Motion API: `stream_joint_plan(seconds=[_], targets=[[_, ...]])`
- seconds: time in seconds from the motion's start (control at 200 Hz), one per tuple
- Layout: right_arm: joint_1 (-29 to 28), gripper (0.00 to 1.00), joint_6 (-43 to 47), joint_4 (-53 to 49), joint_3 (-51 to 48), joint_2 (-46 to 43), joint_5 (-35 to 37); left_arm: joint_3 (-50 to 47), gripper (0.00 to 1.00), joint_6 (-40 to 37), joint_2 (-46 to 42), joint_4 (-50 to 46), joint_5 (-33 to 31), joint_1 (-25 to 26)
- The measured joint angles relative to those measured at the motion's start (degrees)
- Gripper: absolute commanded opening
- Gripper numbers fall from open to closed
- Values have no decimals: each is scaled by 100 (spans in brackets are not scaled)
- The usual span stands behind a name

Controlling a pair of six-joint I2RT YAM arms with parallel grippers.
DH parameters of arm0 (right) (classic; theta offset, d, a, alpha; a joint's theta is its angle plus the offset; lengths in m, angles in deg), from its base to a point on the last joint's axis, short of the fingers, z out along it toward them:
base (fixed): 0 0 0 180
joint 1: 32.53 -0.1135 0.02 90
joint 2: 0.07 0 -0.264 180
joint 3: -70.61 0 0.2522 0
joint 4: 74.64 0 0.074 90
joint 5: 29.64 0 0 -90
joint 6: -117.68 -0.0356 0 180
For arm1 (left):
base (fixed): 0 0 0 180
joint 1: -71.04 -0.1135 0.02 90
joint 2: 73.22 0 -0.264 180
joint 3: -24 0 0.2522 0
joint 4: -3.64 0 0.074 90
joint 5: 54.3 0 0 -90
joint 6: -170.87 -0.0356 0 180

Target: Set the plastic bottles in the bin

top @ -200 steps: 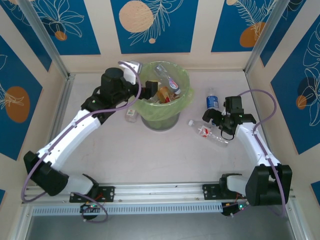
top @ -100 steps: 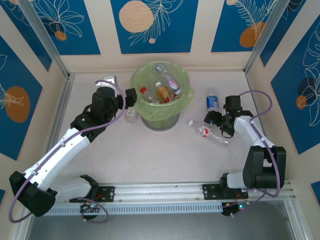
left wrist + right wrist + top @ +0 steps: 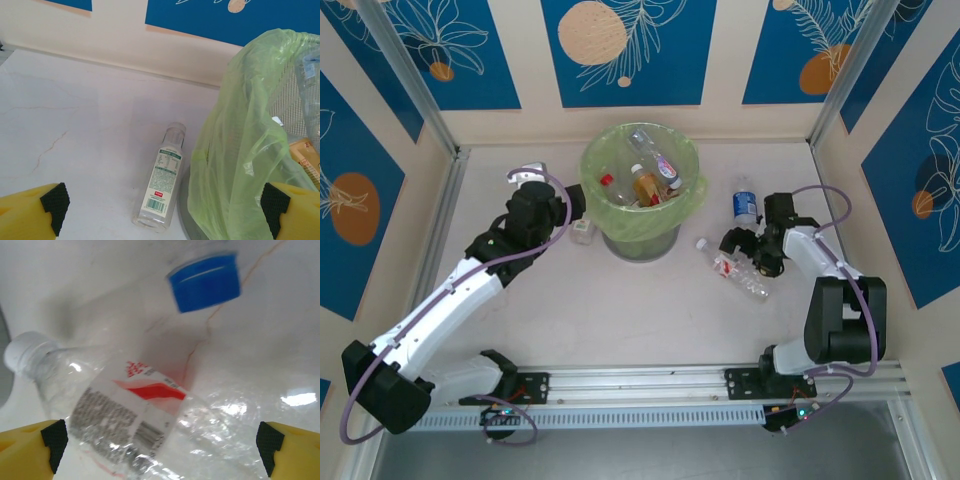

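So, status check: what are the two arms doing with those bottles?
Left fingers open, empty, beside bin; small clear bottle lying just ahead. Right fingers open either side of red-label bottle, not gripped. Blue-capped bottle lies close by.

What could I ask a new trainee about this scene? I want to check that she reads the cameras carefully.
1. True or false: the right gripper is shut on the clear crumpled plastic bottle with the red-white label.
2. The blue-capped clear plastic bottle is: A lying flat, B standing upright, C held by a gripper.
3. Fill in: the small clear white-labelled plastic bottle lies beside the ___.
Key: 1 false, its jaws are open; 2 A; 3 round grey bin with the lime-green bag.
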Motion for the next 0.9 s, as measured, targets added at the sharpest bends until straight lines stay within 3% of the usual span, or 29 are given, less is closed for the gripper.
stream_joint_plan(seconds=[0.375, 0.9], targets=[[-533, 99, -205, -240, -238, -203, -326, -7, 100, 9, 149, 7, 28, -15], [-1873, 99, -175, -804, 131, 540, 710, -17, 100, 15, 273, 4, 28, -66]])
